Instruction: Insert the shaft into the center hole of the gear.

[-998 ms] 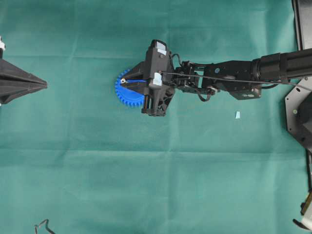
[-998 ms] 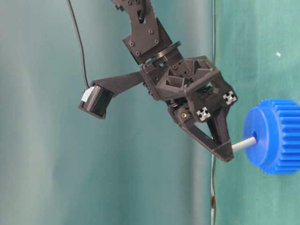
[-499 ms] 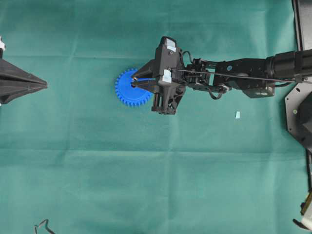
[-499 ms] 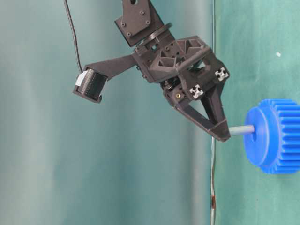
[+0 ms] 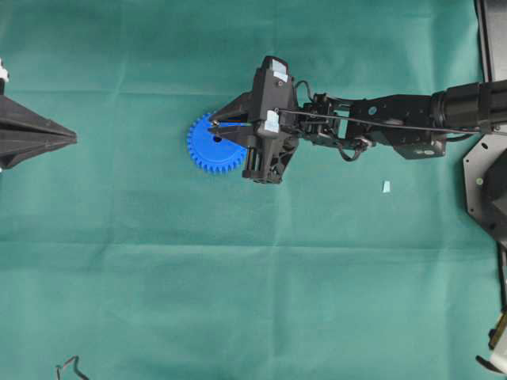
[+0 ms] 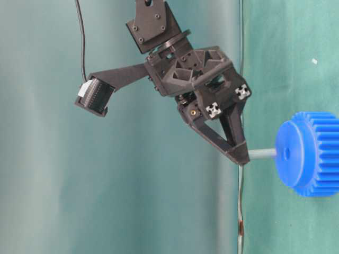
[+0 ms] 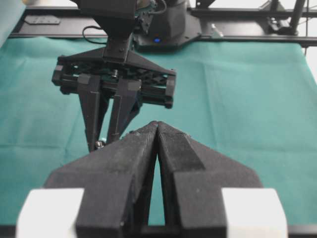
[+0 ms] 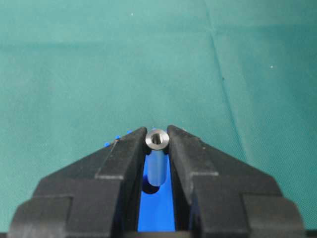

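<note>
Left hand [image 7: 157, 148] sits parked at the bench's left edge, pads pressed together, holding nothing.

Change over the last second: right hand [image 6: 241, 157] has lifted away from the gear [image 6: 310, 153], taking the shaft [image 6: 262, 154] with it. A second ago the pin's tip was at the hub face; now it is clear of the hub, just short of the center hole [image 6: 287, 154], roughly in line. Judgement: insertion not done, looks like a re-aim, another push needed.

Right hand is clamped on the shaft's upper end.

Shaft [image 8: 157, 163]: short silvery-grey cylinder, recessed end face. Gear [image 5: 212, 146]: bright blue, fine teeth, lying flat on the bench's middle-upper area.
</note>
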Tool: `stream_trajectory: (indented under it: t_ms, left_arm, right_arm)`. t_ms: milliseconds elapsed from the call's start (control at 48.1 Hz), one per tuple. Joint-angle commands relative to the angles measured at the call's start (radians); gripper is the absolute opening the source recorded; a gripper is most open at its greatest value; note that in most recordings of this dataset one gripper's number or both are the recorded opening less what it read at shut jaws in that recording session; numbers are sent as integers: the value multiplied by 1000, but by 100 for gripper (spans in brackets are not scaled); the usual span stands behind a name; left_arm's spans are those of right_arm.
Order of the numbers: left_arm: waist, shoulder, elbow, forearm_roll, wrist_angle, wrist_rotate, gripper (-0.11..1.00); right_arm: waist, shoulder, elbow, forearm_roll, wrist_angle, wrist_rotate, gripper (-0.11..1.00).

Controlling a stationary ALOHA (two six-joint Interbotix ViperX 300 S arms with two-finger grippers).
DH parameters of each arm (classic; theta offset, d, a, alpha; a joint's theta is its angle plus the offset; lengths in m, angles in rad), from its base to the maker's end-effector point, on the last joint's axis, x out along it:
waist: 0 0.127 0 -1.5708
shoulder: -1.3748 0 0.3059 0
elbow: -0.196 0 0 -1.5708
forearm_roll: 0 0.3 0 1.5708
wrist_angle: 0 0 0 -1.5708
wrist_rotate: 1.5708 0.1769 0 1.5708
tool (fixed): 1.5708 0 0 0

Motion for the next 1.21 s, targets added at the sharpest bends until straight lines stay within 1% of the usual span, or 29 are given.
stream_trajectory:
  t_ms: [0,312,686,998,1185]
  left_arm:
    - [2,5,-25,2,-6,0,0]
    - [2,3,-25,2,-6,0,0]
    - [2,5,-25,3,-6,-2,0]
    - [2,5,-25,2,-8,-2,0]
    - [2,5,-25,2,-6,-2,0]
  right_arm:
    - [3,-2,-21,2,-15,3,18]
    - [17,31,-29,23,-26,8,17]
    - [18,32,-21,28,-26,8,17]
    - [17,97,-32,34,-26,8,17]
    - [17,100,-31,34,-21,8,17]
